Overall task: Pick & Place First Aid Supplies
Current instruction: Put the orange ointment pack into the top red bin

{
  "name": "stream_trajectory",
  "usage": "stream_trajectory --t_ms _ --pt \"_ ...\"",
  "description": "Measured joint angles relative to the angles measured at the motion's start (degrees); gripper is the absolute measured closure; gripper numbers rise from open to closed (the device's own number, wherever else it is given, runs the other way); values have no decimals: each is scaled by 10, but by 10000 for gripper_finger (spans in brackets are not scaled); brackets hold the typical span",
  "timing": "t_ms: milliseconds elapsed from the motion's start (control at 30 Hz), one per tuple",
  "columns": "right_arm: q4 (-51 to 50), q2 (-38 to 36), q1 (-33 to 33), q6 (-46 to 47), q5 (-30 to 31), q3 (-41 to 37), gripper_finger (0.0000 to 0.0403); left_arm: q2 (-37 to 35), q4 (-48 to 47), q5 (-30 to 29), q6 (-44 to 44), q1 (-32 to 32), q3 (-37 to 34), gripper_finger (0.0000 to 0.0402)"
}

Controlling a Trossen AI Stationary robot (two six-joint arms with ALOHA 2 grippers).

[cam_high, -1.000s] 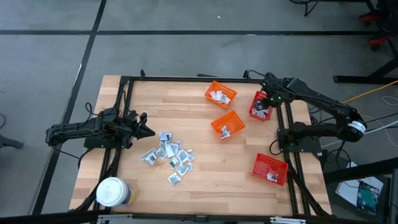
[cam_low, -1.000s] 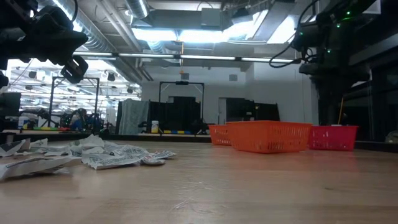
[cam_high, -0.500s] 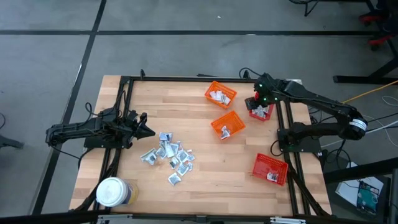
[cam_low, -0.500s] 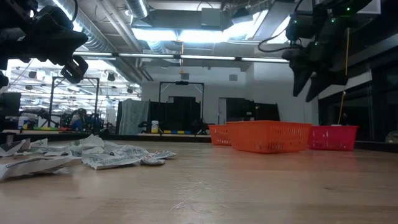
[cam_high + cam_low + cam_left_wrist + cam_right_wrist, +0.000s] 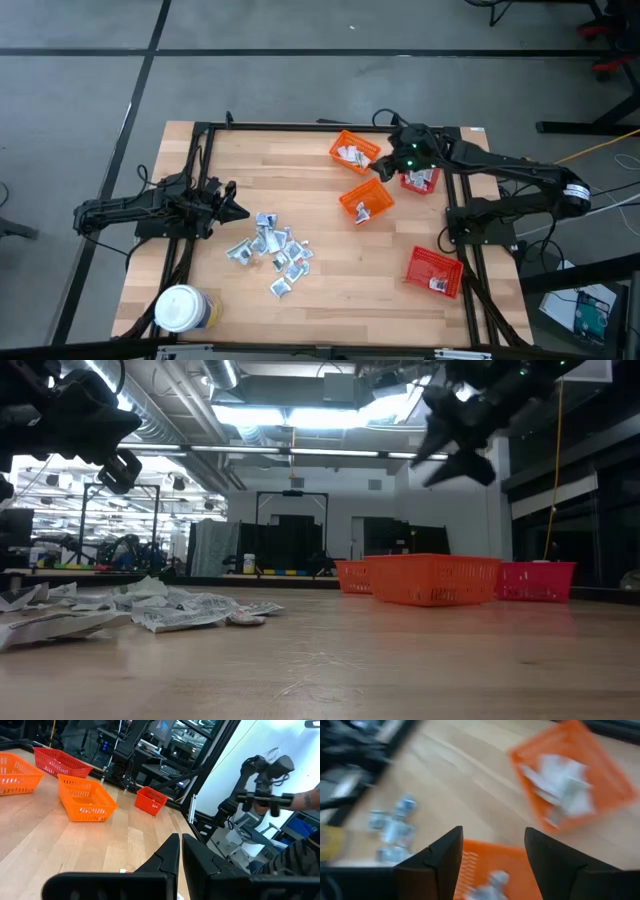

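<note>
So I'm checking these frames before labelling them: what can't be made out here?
- Print on the small silvery sachets piled on the wooden table: too small in the high view, edge-on in the low view.
- Contents of the two orange mesh baskets: motion-blurred in the right wrist view.
- What lies in the red mesh basket at the near right corner: too small in the high view.
- Left gripper fingertips: only partly seen in the left wrist view.

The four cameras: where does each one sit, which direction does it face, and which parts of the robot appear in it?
High view: above the table, looking straight down; shows both arms, left gripper, right gripper.
Low view: at tabletop height, looking level across; right gripper hangs above.
Left wrist view: looks past its shut fingers toward the baskets.
Right wrist view: looks down between open fingers.
Shared: the sachet pile shows in high, low and right wrist views.
</note>
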Motion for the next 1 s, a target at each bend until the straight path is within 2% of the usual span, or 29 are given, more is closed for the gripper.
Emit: stream_trajectory --t_ms 367,700,1000 --pt "194 116 90 32 -39 5 190 0 0 0 0 0 0 386" --pt "183 276 161 -63 -62 142 190 0 0 0 0 0 0 386" --pt "131 401 184 -149 -110 294 190 0 0 0 0 0 0 386"
